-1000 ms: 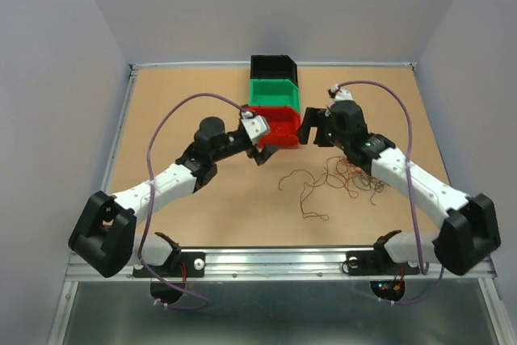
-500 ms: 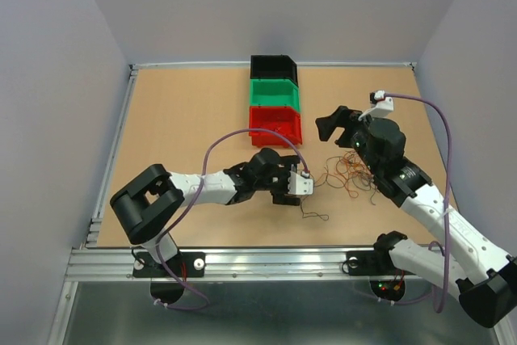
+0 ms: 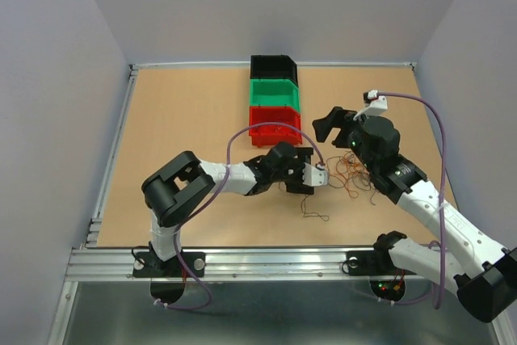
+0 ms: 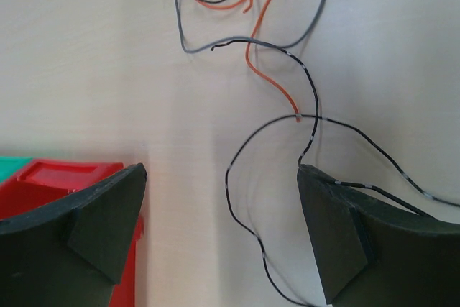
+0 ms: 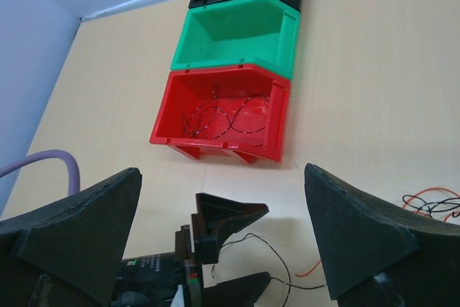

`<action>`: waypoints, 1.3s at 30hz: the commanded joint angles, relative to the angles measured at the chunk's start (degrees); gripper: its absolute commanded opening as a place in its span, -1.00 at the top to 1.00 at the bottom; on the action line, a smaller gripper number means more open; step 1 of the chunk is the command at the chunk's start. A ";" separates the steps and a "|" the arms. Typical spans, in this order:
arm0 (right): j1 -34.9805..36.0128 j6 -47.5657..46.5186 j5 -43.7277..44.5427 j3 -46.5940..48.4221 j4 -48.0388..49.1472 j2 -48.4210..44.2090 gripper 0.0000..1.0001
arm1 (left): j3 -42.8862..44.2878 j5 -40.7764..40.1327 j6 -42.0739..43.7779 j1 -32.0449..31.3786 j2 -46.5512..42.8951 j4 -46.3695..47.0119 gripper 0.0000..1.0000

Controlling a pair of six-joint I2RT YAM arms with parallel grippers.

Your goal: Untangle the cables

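Few cables [image 5: 215, 116] in red bin [image 5: 282, 129], green bin [image 5: 286, 37] behind

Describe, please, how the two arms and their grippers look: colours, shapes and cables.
The left arm and the right arm have white links between bulky black joints. A thick lavender cable runs along each one to a small white camera block at the wrist. The left gripper and the right gripper are black, each with two wedge-shaped fingers tapering to a point.
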 commanded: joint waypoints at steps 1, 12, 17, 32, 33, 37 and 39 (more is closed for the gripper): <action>0.10 -0.27 0.69 -0.99 3.23 -1.78 -1.00 | 6.84 2.30 -0.79 -0.39 3.29 -0.97 -0.82; 0.10 2.46 18.88 -9.86 8.33 -21.73 -0.96 | 6.52 18.82 -5.36 -0.74 -3.88 -13.89 1.00; 0.02 1.85 20.65 -12.42 10.61 -27.10 -0.96 | 3.88 19.63 -8.09 -0.83 -11.88 -16.10 1.00; 0.02 1.23 12.30 -10.57 11.06 -19.98 -0.98 | 13.44 15.40 -14.07 -0.22 -5.14 -24.87 -0.98; 0.10 1.06 12.47 -10.57 11.06 -20.24 -0.98 | 14.06 14.88 -14.50 -0.39 -4.95 -26.45 -0.98; 0.10 0.35 13.17 -10.92 11.06 -22.79 -0.98 | 14.68 9.97 -14.68 -2.32 -4.08 -27.87 -0.98; 0.10 0.00 13.61 -11.01 11.06 -23.15 -0.98 | 16.08 5.13 -14.33 -3.99 -2.24 -30.94 -0.98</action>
